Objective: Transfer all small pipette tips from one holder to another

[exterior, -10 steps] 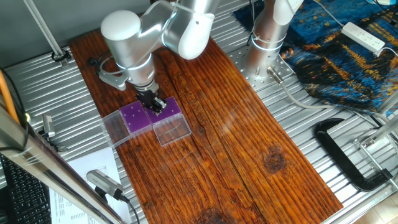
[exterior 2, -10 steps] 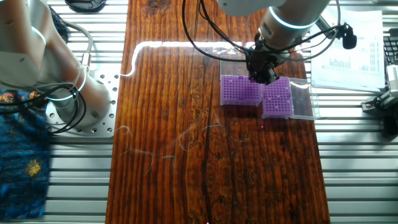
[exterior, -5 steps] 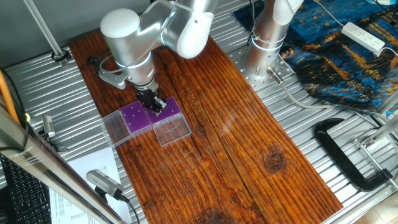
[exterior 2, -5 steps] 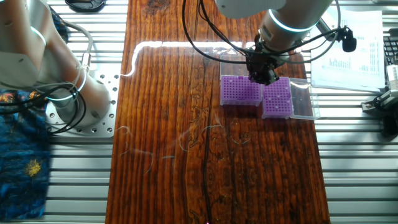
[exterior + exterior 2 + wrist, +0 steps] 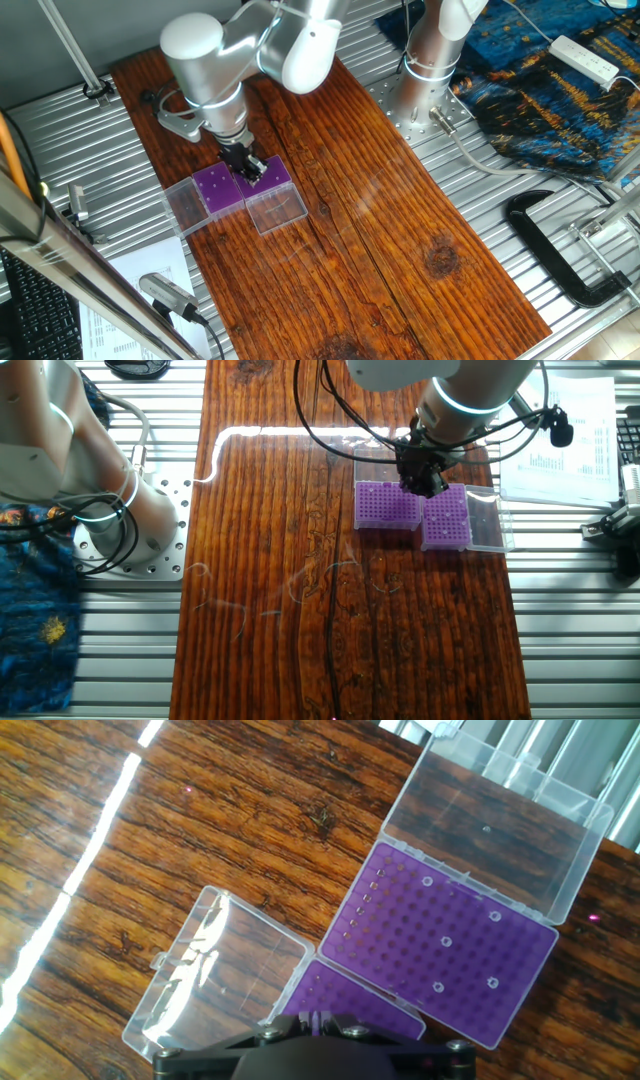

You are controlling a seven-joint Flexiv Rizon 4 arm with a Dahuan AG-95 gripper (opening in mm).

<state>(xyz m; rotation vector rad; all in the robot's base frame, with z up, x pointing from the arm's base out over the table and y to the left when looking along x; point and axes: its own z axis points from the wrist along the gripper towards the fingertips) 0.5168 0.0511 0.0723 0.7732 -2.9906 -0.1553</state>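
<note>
The holders [image 5: 414,513] sit edge to edge near one end of the wooden table [image 5: 300,610], clear lids [image 5: 215,970] swung flat outward, which I take to be so both purple tops lie open from above. I've got the gripper [image 5: 421,478] low over the seam between them; its jaws are closed. The small pipette tips [image 5: 445,941] show as a few pale rings in the farther rack. Nothing has shifted noticeably since a second ago.
</note>
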